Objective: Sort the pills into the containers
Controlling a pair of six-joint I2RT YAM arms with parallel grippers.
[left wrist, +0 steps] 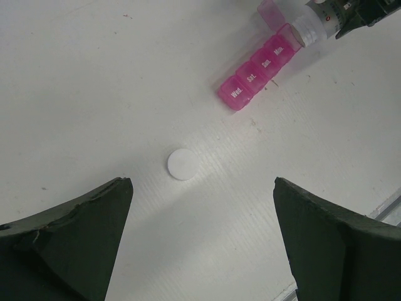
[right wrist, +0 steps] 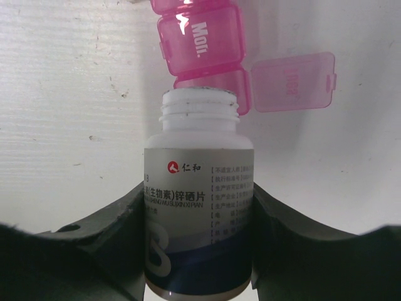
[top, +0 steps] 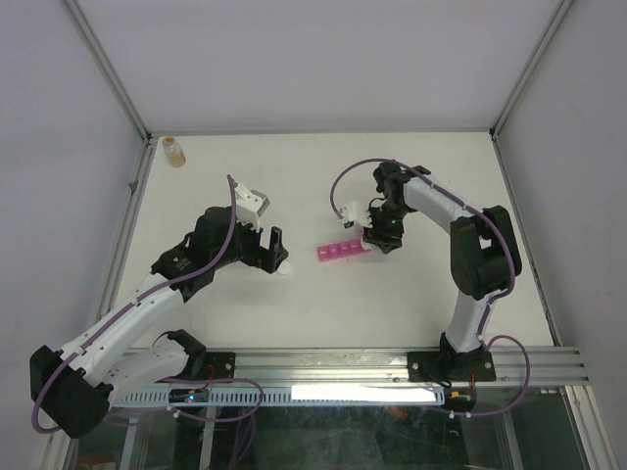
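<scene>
Containers point(left wrist: 254, 81): pink organiser strip, laid flat near the centre of the table point(top: 216, 176). The labelled lids are shut and the end lid point(right wrist: 293, 81) is swung open.
Pills: none can be made out in any view.
White bottle point(right wrist: 199, 157): uncapped, its mouth brought to the open end compartment, clamped between the fingers of the right gripper point(right wrist: 199, 213).
White cap point(left wrist: 183, 164): laid flat on the table, apart from the strip.
Left gripper point(left wrist: 202, 188): fingers spread wide, nothing held, hung above the cap.
Amber bottle point(top: 174, 150): stood at the far left corner.
Step judged in hand: pouring into the end compartment.
Next move: a slow, slight tilt is called for, so that few pills are released and none are spilled past the rim.
</scene>
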